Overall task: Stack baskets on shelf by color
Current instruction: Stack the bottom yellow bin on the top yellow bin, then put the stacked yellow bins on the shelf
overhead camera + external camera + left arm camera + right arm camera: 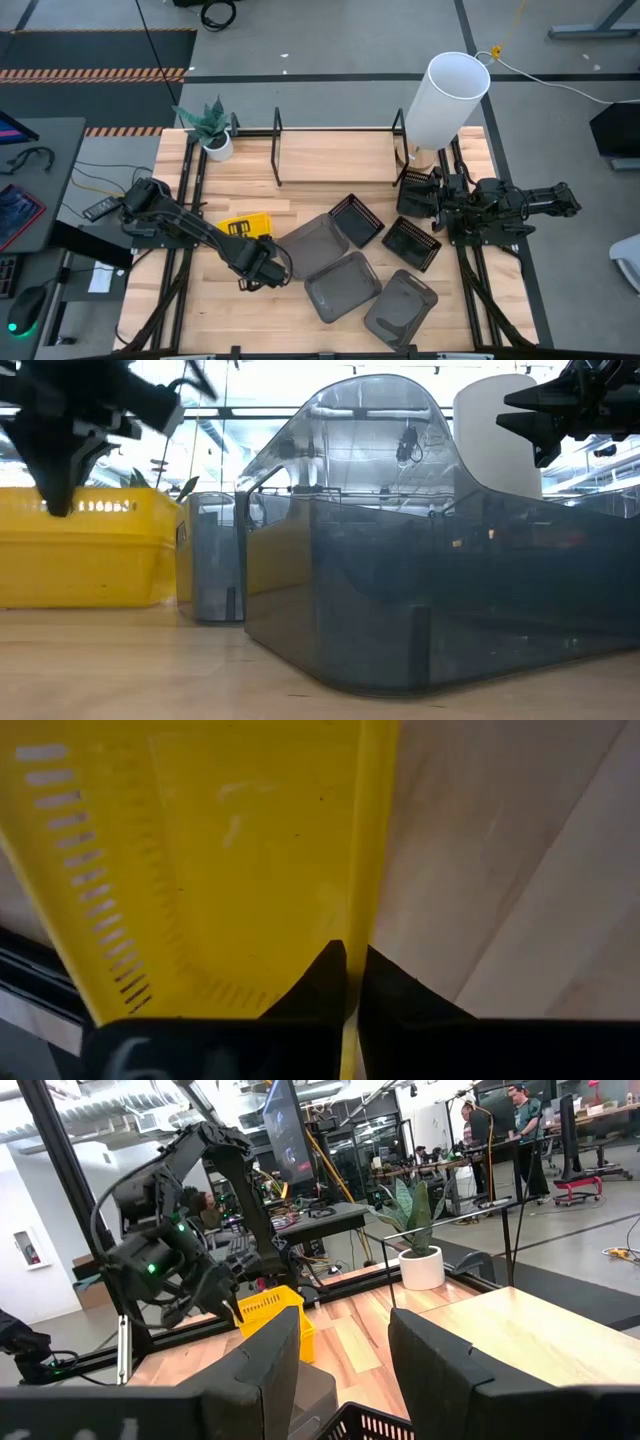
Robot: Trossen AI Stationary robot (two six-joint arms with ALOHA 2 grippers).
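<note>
High view: the wire shelf (335,150) holds no basket yet — grey baskets (342,286) and black mesh baskets (355,219) lie on the tabletop (300,205) between both claws. Left wrist view: the left claw (350,965) is clamped on the yellow basket's (250,850) rim. Right wrist view: the right claw (345,1355) waits, fingers apart, over a mesh basket.

Bright yellow basket (247,227), three grey baskets (343,287), black mesh baskets (356,219).
</note>
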